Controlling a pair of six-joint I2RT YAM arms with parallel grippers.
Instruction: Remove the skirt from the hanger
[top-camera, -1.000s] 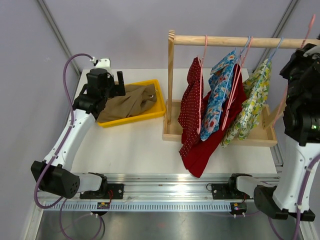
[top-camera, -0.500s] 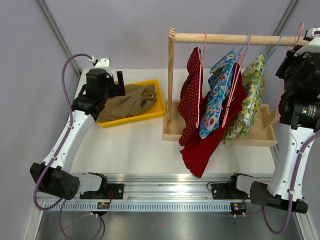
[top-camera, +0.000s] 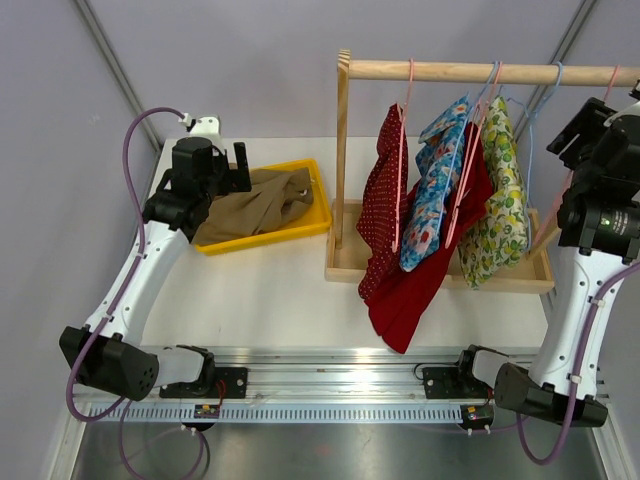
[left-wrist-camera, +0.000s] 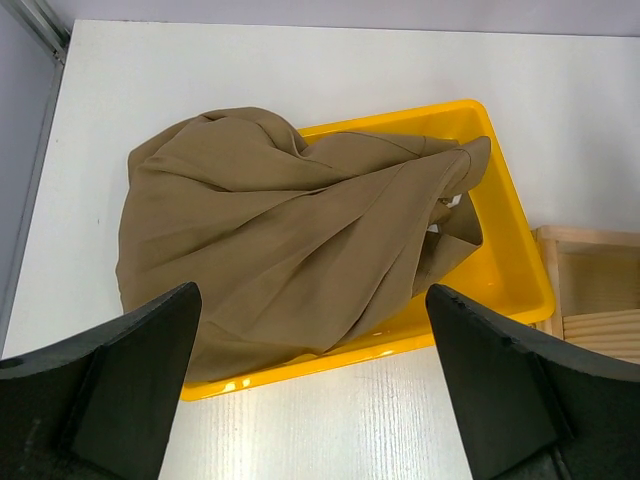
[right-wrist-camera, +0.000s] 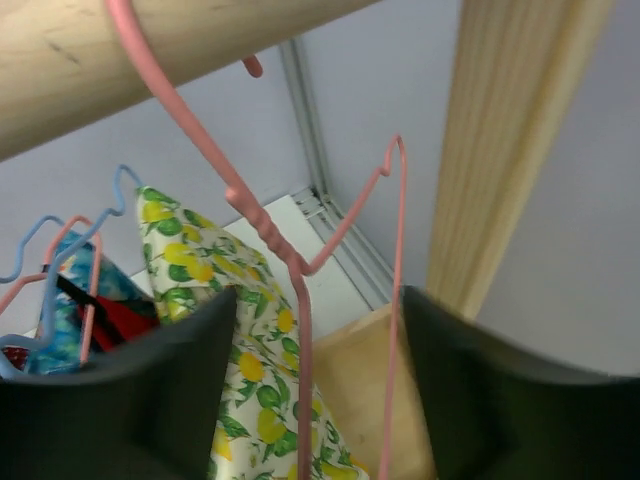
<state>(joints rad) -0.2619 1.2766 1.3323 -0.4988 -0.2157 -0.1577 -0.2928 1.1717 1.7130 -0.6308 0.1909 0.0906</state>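
A brown skirt (top-camera: 255, 203) (left-wrist-camera: 290, 260) lies crumpled in the yellow bin (top-camera: 262, 240) (left-wrist-camera: 505, 215) at the back left. My left gripper (top-camera: 238, 168) (left-wrist-camera: 310, 292) hovers open well above it, nothing between its fingers. At the right end of the wooden rod (top-camera: 450, 72) (right-wrist-camera: 120, 70) hangs a bare pink hanger (top-camera: 607, 82) (right-wrist-camera: 265, 235). My right gripper (top-camera: 580, 128) (right-wrist-camera: 318, 300) stands open around the hanger's wires, both fingers clear of them.
Several garments hang on the rod: red polka-dot (top-camera: 385, 200), blue floral (top-camera: 437, 190), plain red (top-camera: 420, 290) and lemon print (top-camera: 500, 215) (right-wrist-camera: 245, 370). The rack's wooden base (top-camera: 345, 268) and right post (right-wrist-camera: 520, 150) stand close to my right gripper.
My right arm lowered the pink hanger onto the rod, then its jaws parted and let it go. The lemon-print garment swung straighter. The left arm stayed still.
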